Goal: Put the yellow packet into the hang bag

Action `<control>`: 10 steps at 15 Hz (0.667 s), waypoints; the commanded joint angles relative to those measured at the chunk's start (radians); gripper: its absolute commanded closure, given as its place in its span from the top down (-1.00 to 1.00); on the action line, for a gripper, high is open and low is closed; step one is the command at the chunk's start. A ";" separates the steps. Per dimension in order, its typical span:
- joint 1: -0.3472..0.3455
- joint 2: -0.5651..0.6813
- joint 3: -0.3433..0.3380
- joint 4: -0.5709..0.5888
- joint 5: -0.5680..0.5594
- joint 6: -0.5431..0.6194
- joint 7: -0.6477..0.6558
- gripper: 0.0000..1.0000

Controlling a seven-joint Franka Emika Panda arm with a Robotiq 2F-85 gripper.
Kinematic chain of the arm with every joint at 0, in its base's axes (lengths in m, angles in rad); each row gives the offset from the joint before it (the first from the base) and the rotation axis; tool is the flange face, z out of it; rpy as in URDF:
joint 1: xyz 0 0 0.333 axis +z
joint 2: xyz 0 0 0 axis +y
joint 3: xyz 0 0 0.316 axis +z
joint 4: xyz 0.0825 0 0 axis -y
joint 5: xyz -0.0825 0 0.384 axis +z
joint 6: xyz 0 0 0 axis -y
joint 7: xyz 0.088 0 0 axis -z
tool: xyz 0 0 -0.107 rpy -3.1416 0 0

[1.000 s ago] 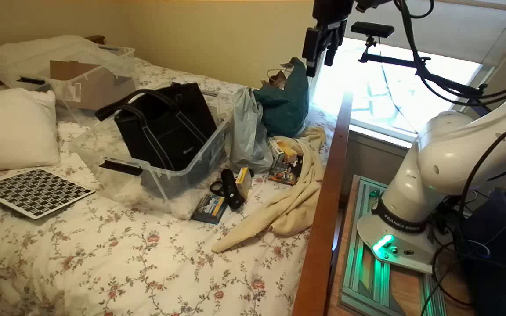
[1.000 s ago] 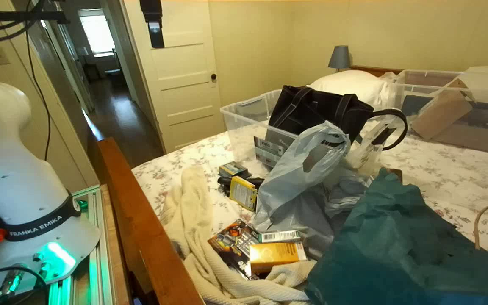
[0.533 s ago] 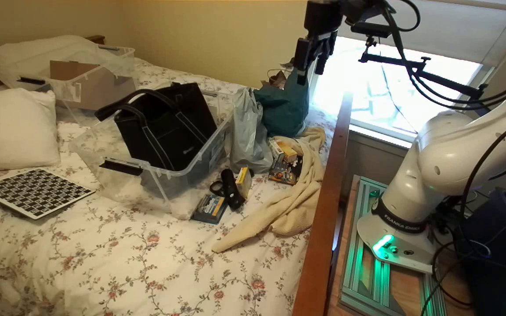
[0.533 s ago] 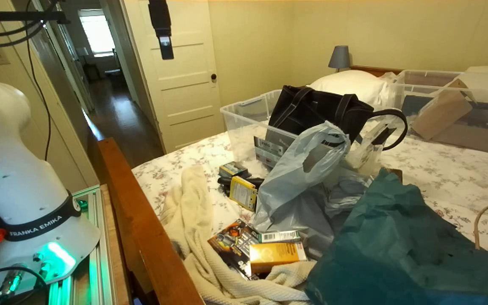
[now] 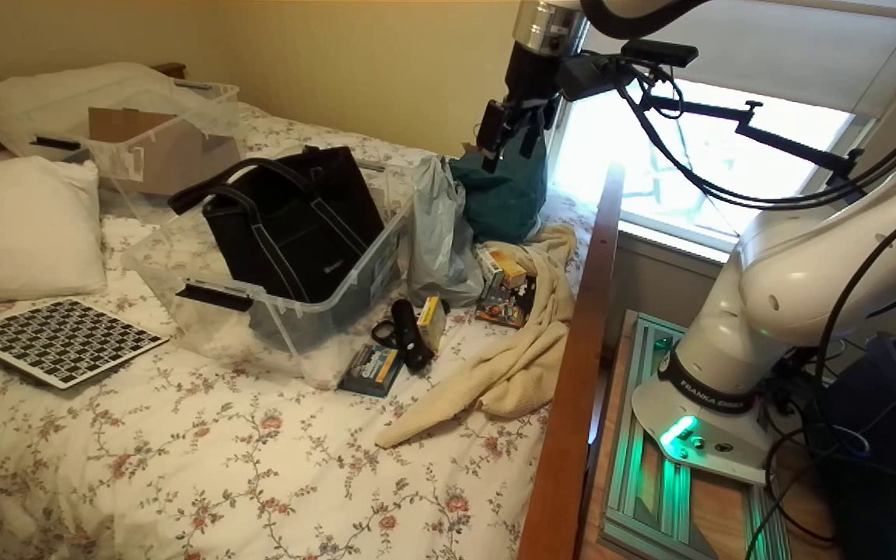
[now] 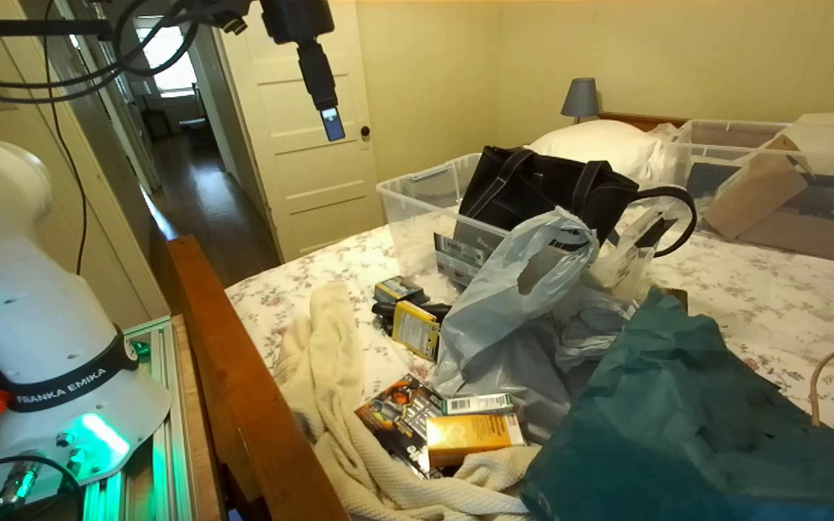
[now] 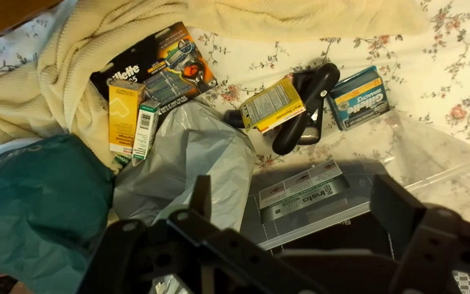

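A small yellow packet [image 5: 432, 323] stands against black-handled items on the bed; it also shows in an exterior view [image 6: 415, 331] and the wrist view [image 7: 273, 106]. A second, orange-yellow box [image 7: 123, 116] lies by the blanket. The black handbag [image 5: 292, 225] with two handles rests tilted in a clear plastic bin; it also shows in an exterior view [image 6: 547, 184]. My gripper [image 5: 508, 158] is high above the bed, in front of the green bag. In the wrist view the gripper [image 7: 290, 196] has its fingers wide apart with nothing between them.
A grey plastic bag [image 6: 511, 311] stands between the bin [image 5: 316, 307] and a green bag [image 6: 677, 420]. A cream blanket [image 5: 510, 373] lies along the wooden bed rail [image 5: 576, 373]. A Gillette box [image 7: 359, 98] and a black Gillette pack [image 7: 178, 69] lie near the yellow packets.
The gripper has come down and moved over the bed, leftward in an exterior view and rightward in an exterior view from elsewhere. The objects on the bed have not moved.
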 commanded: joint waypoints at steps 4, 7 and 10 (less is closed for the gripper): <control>-0.041 0.044 0.037 0.020 -0.018 -0.018 0.093 1.00; -0.078 0.145 0.085 0.015 -0.033 0.022 0.258 1.00; -0.093 0.234 0.100 0.039 -0.011 0.015 0.411 1.00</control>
